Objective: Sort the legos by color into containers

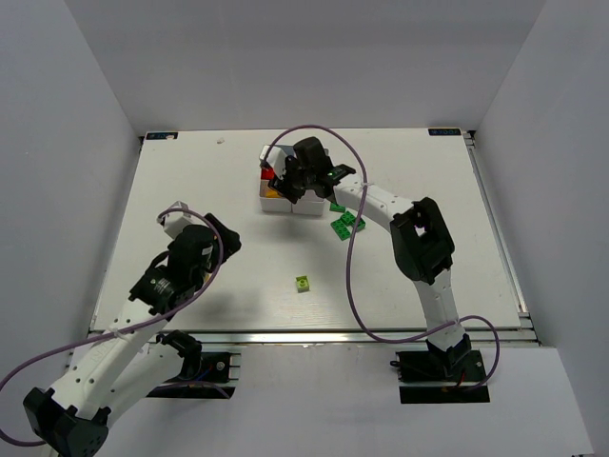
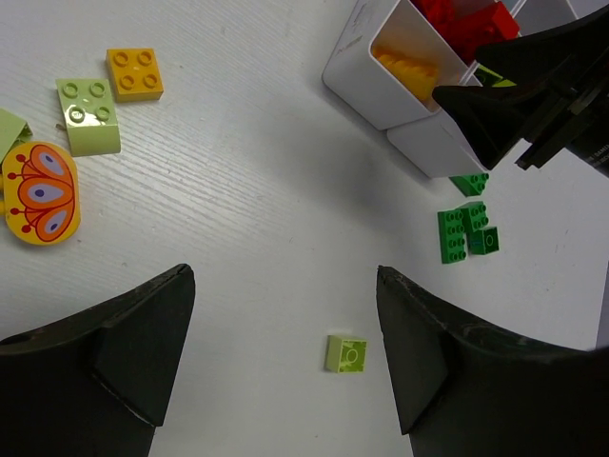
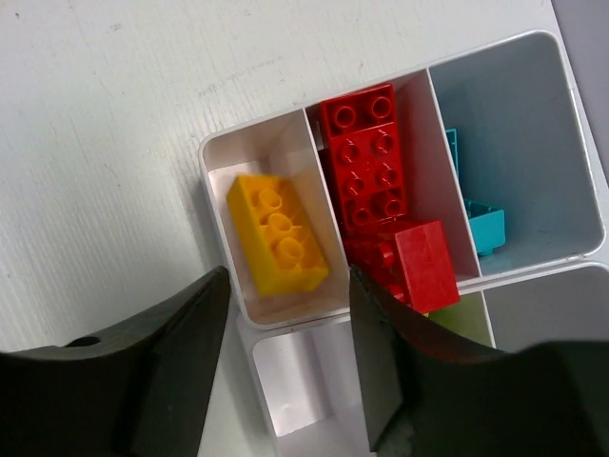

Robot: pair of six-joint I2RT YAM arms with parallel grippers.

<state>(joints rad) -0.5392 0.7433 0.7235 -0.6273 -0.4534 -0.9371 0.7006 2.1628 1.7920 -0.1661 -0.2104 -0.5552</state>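
Right gripper is held over the tray, jaws partly apart, nothing gripped. A yellow brick lies loose in the tray's end compartment beneath, with red bricks in the next cell and a light blue brick beyond. Left gripper is spread wide, empty, well apart from the tray. Dark green bricks are left just beside the tray, and a lime brick farther off. Judged a release step: fingers are best lifted straight up, tray walls not nudged.
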